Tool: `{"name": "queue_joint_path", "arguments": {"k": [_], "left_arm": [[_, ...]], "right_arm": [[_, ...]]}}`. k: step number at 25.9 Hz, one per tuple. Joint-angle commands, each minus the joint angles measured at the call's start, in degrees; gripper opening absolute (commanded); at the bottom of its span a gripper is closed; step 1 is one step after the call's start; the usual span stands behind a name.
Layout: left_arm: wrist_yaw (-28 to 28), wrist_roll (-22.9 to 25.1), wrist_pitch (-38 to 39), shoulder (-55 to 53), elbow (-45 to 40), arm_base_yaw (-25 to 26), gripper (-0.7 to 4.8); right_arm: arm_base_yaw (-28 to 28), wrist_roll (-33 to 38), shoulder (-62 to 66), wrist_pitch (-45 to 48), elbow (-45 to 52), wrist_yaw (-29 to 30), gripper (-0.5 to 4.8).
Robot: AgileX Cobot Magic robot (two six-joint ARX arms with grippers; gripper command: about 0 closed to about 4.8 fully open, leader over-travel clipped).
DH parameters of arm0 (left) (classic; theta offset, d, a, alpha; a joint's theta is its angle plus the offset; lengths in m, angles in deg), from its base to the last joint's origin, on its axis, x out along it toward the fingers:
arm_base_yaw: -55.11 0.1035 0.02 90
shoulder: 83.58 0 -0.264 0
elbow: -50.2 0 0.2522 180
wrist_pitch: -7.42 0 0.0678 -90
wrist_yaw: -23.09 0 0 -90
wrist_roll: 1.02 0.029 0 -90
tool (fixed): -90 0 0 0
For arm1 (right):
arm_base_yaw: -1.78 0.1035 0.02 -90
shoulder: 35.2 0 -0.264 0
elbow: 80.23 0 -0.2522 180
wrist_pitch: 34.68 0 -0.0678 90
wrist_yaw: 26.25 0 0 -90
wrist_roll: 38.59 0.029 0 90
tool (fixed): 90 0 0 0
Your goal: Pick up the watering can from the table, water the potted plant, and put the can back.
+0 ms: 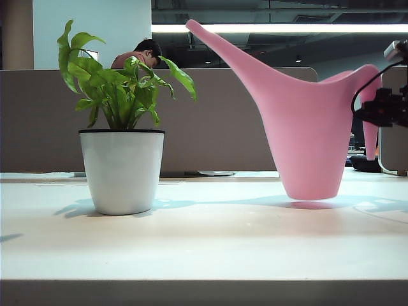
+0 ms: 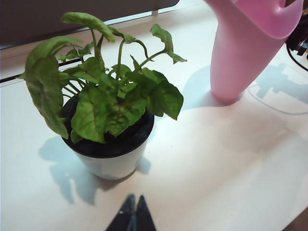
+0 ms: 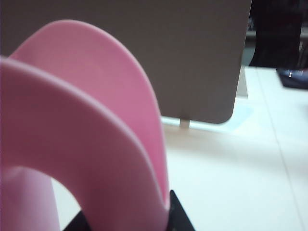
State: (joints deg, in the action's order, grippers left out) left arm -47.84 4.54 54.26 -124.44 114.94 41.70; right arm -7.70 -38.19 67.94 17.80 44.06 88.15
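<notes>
The pink watering can (image 1: 306,127) stands at the right of the table (image 1: 204,248), its long spout slanting up towards the left. Its base sits at or just above the tabletop, over a pink-tinted shadow. My right gripper (image 1: 384,108) is at the can's right side, shut on the thin curved handle (image 3: 96,125), with one black finger (image 3: 177,214) on each side of it. The potted plant (image 1: 121,95) in its white pot (image 1: 121,172) stands at the left, apart from the can. My left gripper (image 2: 134,199) hovers shut in front of the pot (image 2: 113,163), holding nothing.
A grey partition (image 1: 223,121) runs behind the table, with a person (image 1: 143,54) beyond it. A thin cable's shadow lies on the table near the can (image 2: 240,57). A dark object (image 3: 293,77) sits on the far desk.
</notes>
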Motion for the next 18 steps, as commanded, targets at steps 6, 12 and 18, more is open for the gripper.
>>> {"name": "queue_joint_path", "arguments": {"k": [6,12,18], "left_arm": [[0.26,0.02,-0.52,0.09,0.28,0.07,-0.05],[0.24,0.02,-0.52,0.09,0.28,0.07,-0.05],[0.24,0.00,-0.55,0.11,0.28,0.07,-0.05]], "right_arm": [[0.20,-4.52,-8.35,-5.51,-4.42,-4.17,0.21],[1.97,-9.88,-12.13,-13.57,-10.80,-4.42,0.21],[3.08,-14.84,-12.83,-20.00,-14.10,-5.27,0.21]]}}
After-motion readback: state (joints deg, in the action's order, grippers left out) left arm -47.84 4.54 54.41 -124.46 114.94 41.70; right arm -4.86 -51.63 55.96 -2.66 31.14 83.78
